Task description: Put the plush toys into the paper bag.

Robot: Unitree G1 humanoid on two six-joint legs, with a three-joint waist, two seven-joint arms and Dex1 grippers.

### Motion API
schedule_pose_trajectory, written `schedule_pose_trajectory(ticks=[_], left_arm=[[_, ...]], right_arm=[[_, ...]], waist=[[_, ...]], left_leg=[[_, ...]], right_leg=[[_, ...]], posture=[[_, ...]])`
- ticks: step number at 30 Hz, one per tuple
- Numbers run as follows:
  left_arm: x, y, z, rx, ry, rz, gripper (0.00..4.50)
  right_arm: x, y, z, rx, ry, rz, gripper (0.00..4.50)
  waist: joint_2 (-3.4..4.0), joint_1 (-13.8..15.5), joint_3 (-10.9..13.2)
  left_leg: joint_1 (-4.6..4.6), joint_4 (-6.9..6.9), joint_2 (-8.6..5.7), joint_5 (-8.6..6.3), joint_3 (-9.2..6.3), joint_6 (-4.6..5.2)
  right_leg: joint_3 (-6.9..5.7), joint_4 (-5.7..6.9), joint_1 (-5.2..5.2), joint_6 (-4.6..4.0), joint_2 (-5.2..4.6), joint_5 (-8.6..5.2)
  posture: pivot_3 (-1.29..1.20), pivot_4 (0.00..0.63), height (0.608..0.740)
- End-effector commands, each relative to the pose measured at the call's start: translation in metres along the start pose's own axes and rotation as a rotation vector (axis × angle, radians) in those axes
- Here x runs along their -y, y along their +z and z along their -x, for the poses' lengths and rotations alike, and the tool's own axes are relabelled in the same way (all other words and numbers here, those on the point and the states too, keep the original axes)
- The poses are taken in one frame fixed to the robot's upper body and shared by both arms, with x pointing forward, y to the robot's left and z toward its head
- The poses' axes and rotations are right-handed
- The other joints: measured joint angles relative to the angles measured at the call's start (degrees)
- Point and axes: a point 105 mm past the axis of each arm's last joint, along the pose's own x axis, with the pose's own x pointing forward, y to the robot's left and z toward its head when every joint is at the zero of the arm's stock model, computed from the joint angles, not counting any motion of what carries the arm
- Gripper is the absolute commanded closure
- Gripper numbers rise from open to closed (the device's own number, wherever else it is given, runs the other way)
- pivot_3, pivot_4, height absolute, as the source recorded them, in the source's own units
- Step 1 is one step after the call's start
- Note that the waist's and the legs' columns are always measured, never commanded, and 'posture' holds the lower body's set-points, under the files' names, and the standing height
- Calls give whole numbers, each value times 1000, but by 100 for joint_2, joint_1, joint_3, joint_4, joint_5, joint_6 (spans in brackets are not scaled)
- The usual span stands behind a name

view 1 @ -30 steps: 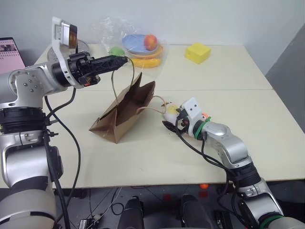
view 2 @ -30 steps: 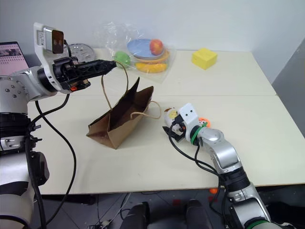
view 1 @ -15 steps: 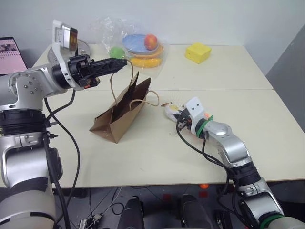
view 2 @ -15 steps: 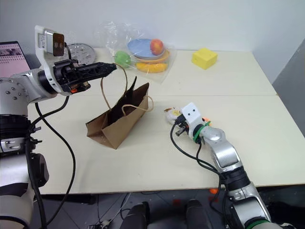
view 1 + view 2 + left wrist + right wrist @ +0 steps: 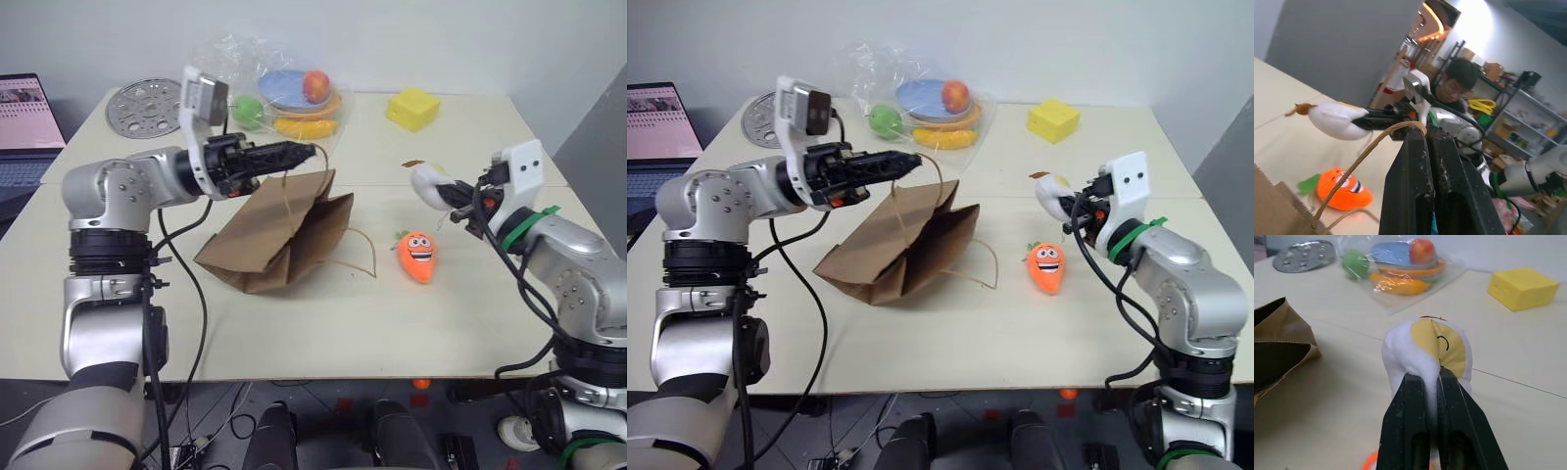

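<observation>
The right end effector [image 5: 1431, 382] is clamped on a pinch of the white egg toy [image 5: 428, 183], held above the desk [image 5: 294, 323], right of the paper bag [image 5: 279, 235]. The grip takes only a fold of plush, so the toy may slip out on the way across. The left end effector [image 5: 312, 150] is closed on one thin handle [image 5: 1371, 147], and the bag leans low with its mouth sagging; if the mouth stays narrow, the egg could strike the rim and fall outside, or the handle could tear. The bag's inside is dark and I cannot tell if it holds anything. The carrot toy [image 5: 418, 257] lies on the desk, near right of the bag. Far off, a clear plastic bag [image 5: 921, 98] holds fruit.
</observation>
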Motion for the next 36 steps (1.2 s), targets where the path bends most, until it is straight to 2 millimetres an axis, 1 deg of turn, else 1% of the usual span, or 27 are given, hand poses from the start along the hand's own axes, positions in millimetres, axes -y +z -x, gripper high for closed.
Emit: schedule_pose_trajectory(ticks=[1,2,3,4,6,7,9,11,13,18,21,26,29,33,36], left_arm=[[6,17,7,31,1,-48,4500],[6,19,11,32,13,-53,4500],[5,19,13,29,19,-56,4500],[5,19,13,25,20,-57,4500],[5,18,12,24,14,-51,4500],[5,17,10,23,10,-49,4500],[5,16,8,21,4,-47,4500],[5,14,6,18,-2,-46,4500],[5,14,5,19,-4,-45,4500],[7,14,5,22,-9,-46,4500],[8,13,3,16,-19,-48,4500],[13,12,-1,14,-52,-31,4500],[15,11,-4,12,-66,-33,4500],[17,19,-5,33,-71,-45,4500],[20,25,-4,52,-77,-58,4500]], right_arm=[[-26,26,10,47,161,76,4488],[-42,29,11,39,252,87,4488],[-53,30,13,33,311,92,4488],[-57,31,13,28,338,92,4488],[-75,31,12,12,412,103,4488],[-90,28,11,-7,477,114,4488],[-112,23,13,-42,573,127,4488],[-129,15,13,-82,640,158,4488],[-137,11,11,-102,662,173,4488],[-146,9,-2,-104,658,179,4488],[-154,10,-20,-92,641,175,4488],[-163,5,-40,-95,641,160,4488],[-171,-3,-55,-99,638,142,4488],[-181,-23,-77,-127,616,86,4488],[-187,-31,-89,-120,582,45,4488]], waist=[[4,-25,2],[6,-41,4],[7,-76,4],[7,-90,4],[6,-90,4],[6,-87,4],[6,-86,3],[6,-79,4],[6,-62,4],[6,-23,3],[6,-32,3],[6,-19,3],[6,-20,3],[6,-25,3],[6,-27,3]], left_leg=[[0,0,0,0,1,0],[0,-1,0,0,1,0],[0,-1,0,0,1,1],[0,-1,0,0,2,1],[0,-1,0,0,1,1],[0,0,0,0,1,0],[-1,1,0,0,1,0],[-1,1,0,0,0,0],[-3,2,0,0,-1,0],[-4,4,0,0,-1,0],[-4,3,0,0,-1,0],[-5,2,0,0,-2,0],[-5,2,0,0,-2,0],[-5,3,0,0,-2,0],[-5,2,0,0,-3,0]], right_leg=[[1,0,-1,0,0,0],[2,0,-2,0,0,0],[2,1,-3,0,0,0],[3,1,-3,1,0,0],[1,0,-2,1,0,-1],[1,-1,0,1,0,-1],[2,-3,0,1,-1,-1],[1,-3,0,2,0,-1],[0,-3,0,2,0,-1],[0,-4,-2,2,0,-1],[0,-4,-2,2,0,-1],[-1,-4,-4,1,0,-1],[-2,-3,-4,1,0,-1],[-2,-1,-4,1,0,0],[-3,-1,-5,1,1,0]], posture=[[0,150,740],[0,150,740],[0,150,740],[0,150,740],[0,150,740],[0,150,740],[0,150,740],[0,150,740],[0,150,740],[0,150,740],[0,150,740],[0,150,740],[0,150,740],[0,150,740],[0,150,740]])
